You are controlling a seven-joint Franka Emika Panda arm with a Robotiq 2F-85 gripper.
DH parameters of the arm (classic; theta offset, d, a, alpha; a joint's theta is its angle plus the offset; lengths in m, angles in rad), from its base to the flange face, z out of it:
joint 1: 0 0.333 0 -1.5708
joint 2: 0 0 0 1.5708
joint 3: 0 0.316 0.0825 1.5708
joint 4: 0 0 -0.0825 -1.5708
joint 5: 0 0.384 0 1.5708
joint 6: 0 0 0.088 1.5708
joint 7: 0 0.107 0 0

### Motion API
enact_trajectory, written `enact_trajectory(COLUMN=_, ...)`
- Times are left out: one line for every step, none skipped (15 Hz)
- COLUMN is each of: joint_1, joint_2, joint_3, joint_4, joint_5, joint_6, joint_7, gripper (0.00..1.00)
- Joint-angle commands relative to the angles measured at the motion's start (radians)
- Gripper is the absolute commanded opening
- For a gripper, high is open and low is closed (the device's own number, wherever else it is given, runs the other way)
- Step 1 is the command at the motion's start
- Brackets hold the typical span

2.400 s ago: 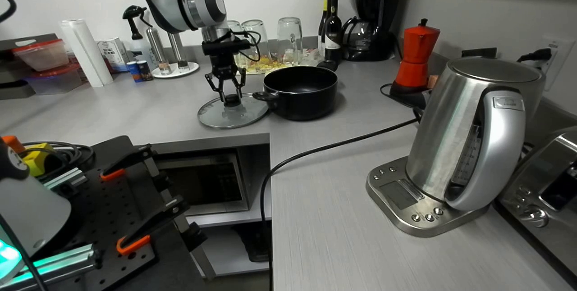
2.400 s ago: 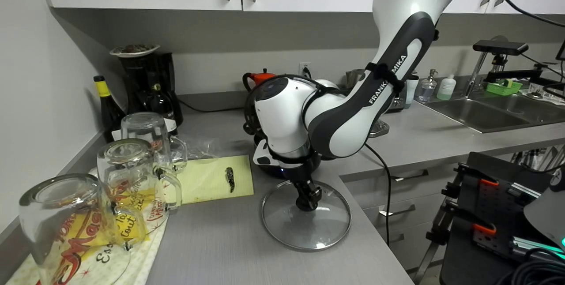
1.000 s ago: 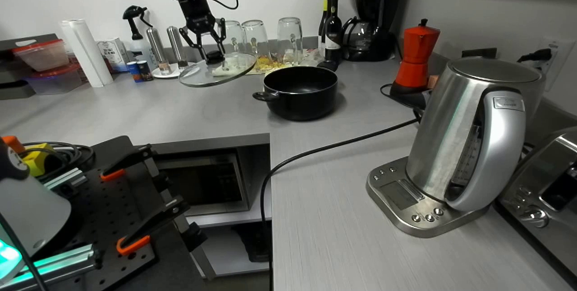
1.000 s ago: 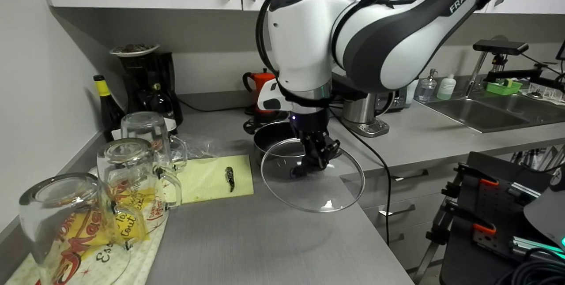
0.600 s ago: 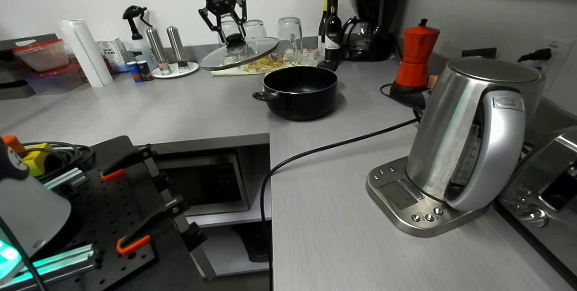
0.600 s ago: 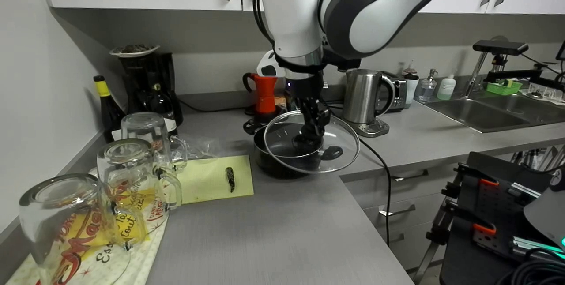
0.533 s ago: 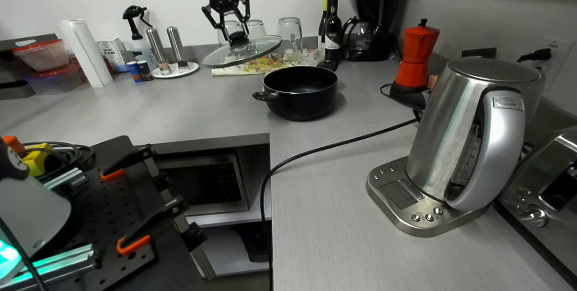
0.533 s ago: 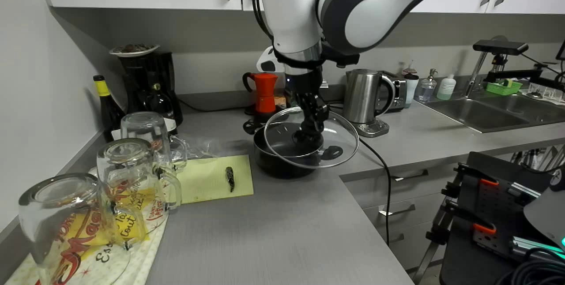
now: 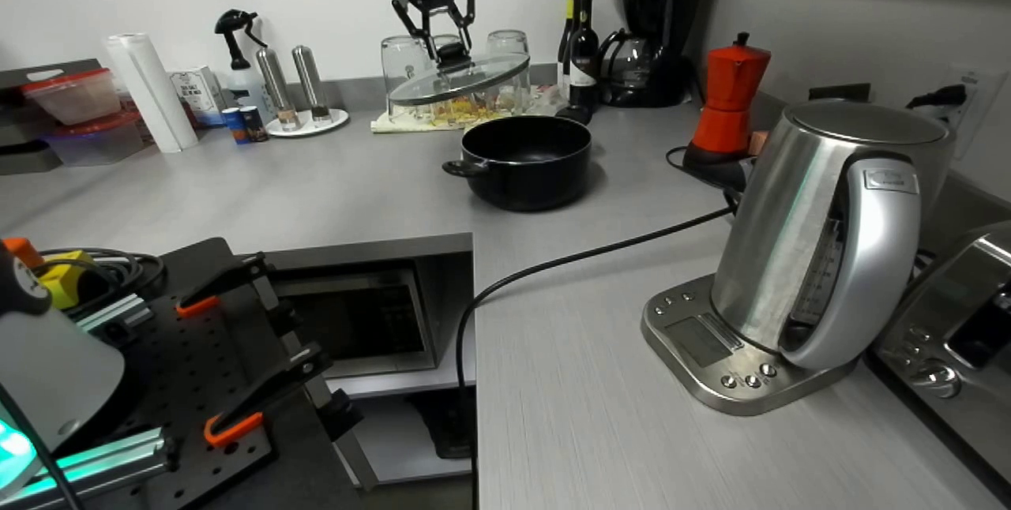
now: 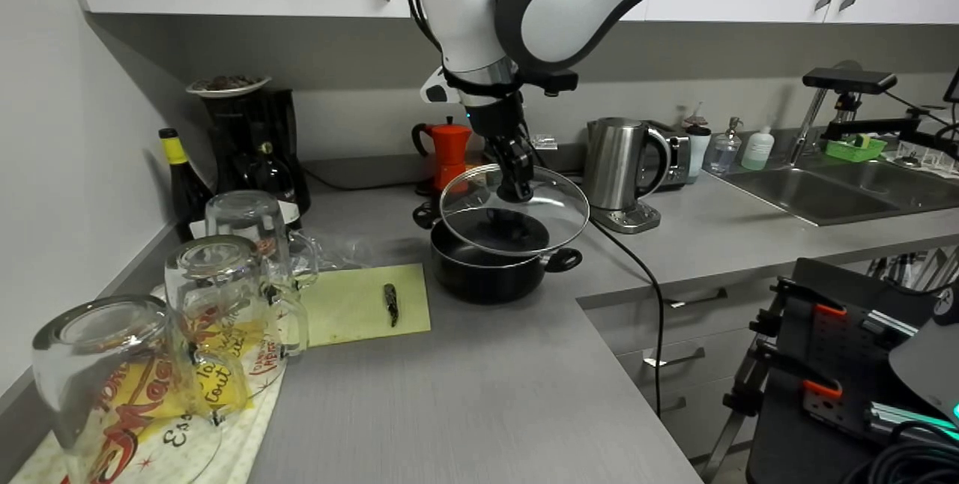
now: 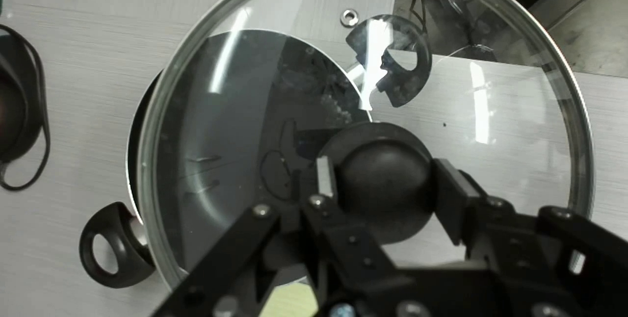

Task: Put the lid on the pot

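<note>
The clear glass lid (image 9: 494,72) is in the air, tilted, with its left side lower in this exterior view. It also shows in an exterior view (image 10: 558,203), overlapping the pot, and fills much of the wrist view (image 11: 520,170). My gripper (image 9: 452,52) is shut on the lid's black knob (image 11: 385,174), with a pad on either side of it. The black pot (image 9: 528,178) stands upright and uncovered on the counter, below and to the right of the lid there. In the wrist view the lid covers part of the pot, off centre; one pot handle (image 11: 130,263) sticks out past the rim.
A steel kettle (image 9: 782,234) and red moka pot (image 9: 731,91) stand right of the pot. Glass mugs (image 10: 112,371), wine bottles (image 9: 584,44) and a coffee maker (image 9: 663,28) stand behind. A yellow cloth (image 10: 345,312) lies beside the pot. A black cord (image 9: 600,249) crosses the counter.
The lid rested on the counter beside the pot at first, with my gripper at its knob. It has since been lifted, tilted and carried toward the pot. The pot has not moved.
</note>
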Motion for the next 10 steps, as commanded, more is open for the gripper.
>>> enact_trajectory(joint_1=0.001, joint_2=0.081, joint_3=-0.011, joint_4=0.151, joint_5=0.002, joint_6=-0.082, joint_7=-0.046, gripper=0.25)
enact_trajectory(joint_1=-0.001, joint_2=0.098, joint_3=-0.014, joint_4=0.177, joint_5=0.006, joint_6=-0.091, joint_7=-0.054, gripper=0.25)
enact_trajectory(joint_1=-0.005, joint_2=0.118, joint_3=-0.019, joint_4=0.206, joint_5=0.009, joint_6=-0.097, joint_7=-0.060, gripper=0.25)
enact_trajectory(joint_1=-0.009, joint_2=0.136, joint_3=-0.022, joint_4=0.232, joint_5=0.013, joint_6=-0.102, joint_7=-0.068, gripper=0.25)
enact_trajectory(joint_1=-0.014, joint_2=0.154, joint_3=-0.026, joint_4=0.257, joint_5=0.017, joint_6=-0.105, joint_7=-0.077, gripper=0.25)
enact_trajectory(joint_1=-0.021, joint_2=0.172, joint_3=-0.030, joint_4=0.282, joint_5=0.023, joint_6=-0.109, joint_7=-0.088, gripper=0.25)
enact_trajectory(joint_1=-0.030, joint_2=0.188, joint_3=-0.032, joint_4=0.303, joint_5=0.030, joint_6=-0.105, joint_7=-0.098, gripper=0.25)
enact_trajectory(joint_1=-0.037, joint_2=0.203, joint_3=-0.034, joint_4=0.322, joint_5=0.036, joint_6=-0.102, joint_7=-0.108, gripper=0.25)
enact_trajectory(joint_1=-0.046, joint_2=0.216, joint_3=-0.035, joint_4=0.339, joint_5=0.044, joint_6=-0.096, joint_7=-0.119, gripper=0.25)
enact_trajectory(joint_1=-0.056, joint_2=0.229, joint_3=-0.034, joint_4=0.353, joint_5=0.053, joint_6=-0.090, joint_7=-0.131, gripper=0.25)
